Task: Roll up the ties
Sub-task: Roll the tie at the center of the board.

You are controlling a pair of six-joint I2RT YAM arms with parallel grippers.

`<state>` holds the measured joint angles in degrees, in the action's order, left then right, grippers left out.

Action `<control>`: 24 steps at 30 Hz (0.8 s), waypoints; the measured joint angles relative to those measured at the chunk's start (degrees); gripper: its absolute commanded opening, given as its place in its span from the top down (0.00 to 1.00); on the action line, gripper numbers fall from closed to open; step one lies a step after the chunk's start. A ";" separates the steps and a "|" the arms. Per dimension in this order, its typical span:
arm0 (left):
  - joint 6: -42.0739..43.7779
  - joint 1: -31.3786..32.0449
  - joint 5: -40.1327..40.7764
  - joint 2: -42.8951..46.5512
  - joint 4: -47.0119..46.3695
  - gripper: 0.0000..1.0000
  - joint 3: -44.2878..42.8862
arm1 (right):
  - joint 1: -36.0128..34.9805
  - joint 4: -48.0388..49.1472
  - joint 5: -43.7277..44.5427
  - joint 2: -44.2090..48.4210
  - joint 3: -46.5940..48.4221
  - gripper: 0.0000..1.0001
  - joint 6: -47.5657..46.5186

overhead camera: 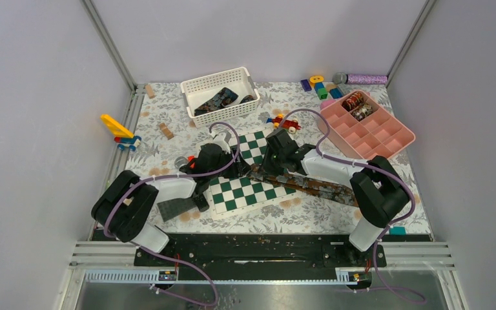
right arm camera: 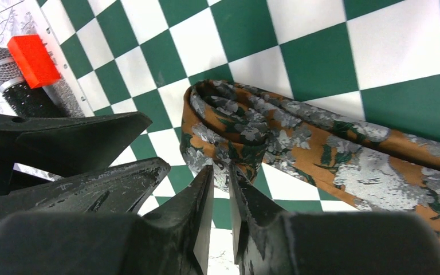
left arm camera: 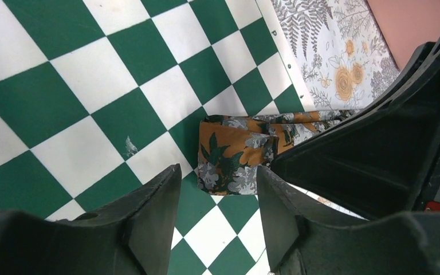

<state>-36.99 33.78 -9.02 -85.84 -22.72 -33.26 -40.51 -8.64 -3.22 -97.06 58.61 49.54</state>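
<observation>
The tie [right arm camera: 321,143] lay folded on the chessboard [right arm camera: 246,23], its end at both jaws.
Right wrist view showed right jaws pinching its edge; left wrist view showed left jaws apart, fold just ahead.

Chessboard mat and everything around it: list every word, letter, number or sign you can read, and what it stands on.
"P": one small letter on the white border of the chessboard mat, left wrist view; possibly a file letter seen turned.
Nothing else is readable: the tie, pink tray and basket show no lettering.
</observation>
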 measured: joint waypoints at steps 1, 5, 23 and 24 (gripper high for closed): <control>-0.02 -0.02 -0.39 -0.44 -0.26 0.47 0.02 | 0.00 -0.15 0.39 0.00 -0.02 0.77 0.00; -0.17 0.00 -1.99 -2.05 -1.55 0.44 0.02 | 0.02 -1.20 1.88 0.00 -0.31 0.78 -0.07; -1.49 0.42 -6.97 -6.27 -6.12 0.39 0.02 | 0.20 -2.86 2.73 0.00 -1.07 0.78 -0.17; -1.62 0.55 -7.28 -6.27 -6.43 0.39 0.02 | 0.20 -2.86 2.71 0.00 -1.16 0.78 -0.17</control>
<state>-38.61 34.33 -16.29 -92.12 -29.15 -33.23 -40.32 -11.51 -0.51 -97.06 57.45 49.36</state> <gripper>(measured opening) 0.617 0.218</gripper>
